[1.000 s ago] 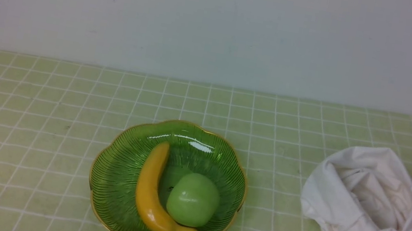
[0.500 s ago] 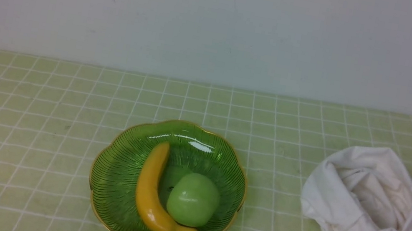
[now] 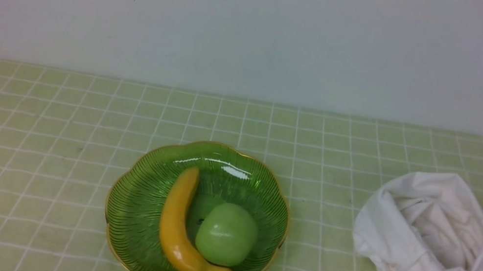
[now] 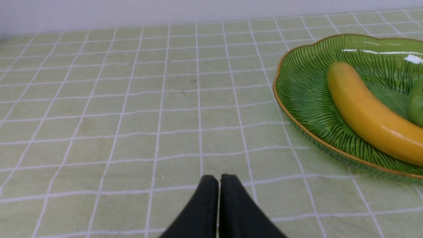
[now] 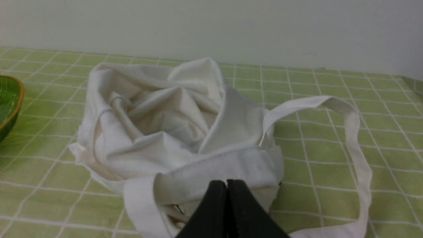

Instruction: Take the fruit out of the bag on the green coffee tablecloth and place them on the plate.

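A light-green apple [image 3: 226, 234] and a yellow banana [image 3: 176, 223] lie in the green glass plate [image 3: 136, 196] with a gold rim, on the pale green grid tablecloth [image 3: 22, 141]. The white cloth bag [image 3: 440, 250] lies crumpled at the right, its mouth open, nothing showing inside. No gripper shows in the front view. In the left wrist view my left gripper [image 4: 219, 178] is shut and empty over the cloth, beside the plate [image 4: 307, 99] and banana [image 4: 366, 112]. In the right wrist view my right gripper [image 5: 227, 183] is shut and empty, close to the near side of the bag [image 5: 172, 125].
A long white strap [image 5: 353, 138] of the bag loops out over the cloth. A plain pale wall [image 3: 260, 29] stands behind the table. The plate's rim [image 5: 13, 99] shows at the edge of the right wrist view.
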Motion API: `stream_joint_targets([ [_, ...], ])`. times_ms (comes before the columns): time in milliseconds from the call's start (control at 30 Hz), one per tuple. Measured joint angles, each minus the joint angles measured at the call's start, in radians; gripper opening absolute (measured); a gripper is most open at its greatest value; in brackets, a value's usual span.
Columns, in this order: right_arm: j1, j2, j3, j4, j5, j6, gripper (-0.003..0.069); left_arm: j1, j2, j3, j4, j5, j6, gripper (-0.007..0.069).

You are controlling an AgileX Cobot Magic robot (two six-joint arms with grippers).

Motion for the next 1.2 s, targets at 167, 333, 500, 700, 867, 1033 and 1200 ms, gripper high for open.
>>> stream_joint_targets([
  [167,0.022,0.0,0.0,0.0,0.0,0.013,-0.0011,0.0,0.0,0.0,0.0,0.0,0.0,-0.0008],
  [333,0.022,0.0,0.0,0.003,0.0,0.014,-0.0011,0.0,0.0,0.0,0.0,0.0,0.0,-0.0008],
  [500,0.022,0.0,0.0,0.003,0.0,0.015,-0.0011,0.0,0.0,0.0,0.0,0.0,0.0,-0.0008],
  [700,0.022,0.0,0.0,0.003,0.0,0.015,-0.0011,0.0,0.0,0.0,0.0,0.0,0.0,-0.0008],
  [867,0.022,0.0,0.0,0.003,0.0,0.015,-0.0011,0.0,0.0,0.0,0.0,0.0,0.0,-0.0008],
  [1033,0.022,0.0,0.0,0.003,0.0,0.015,-0.0011,0.0,0.0,0.0,0.0,0.0,0.0,-0.0008],
  [1200,0.022,0.0,0.0,0.003,0.0,0.015,-0.0011,0.0,0.0,0.0,0.0,0.0,0.0,-0.0008],
])
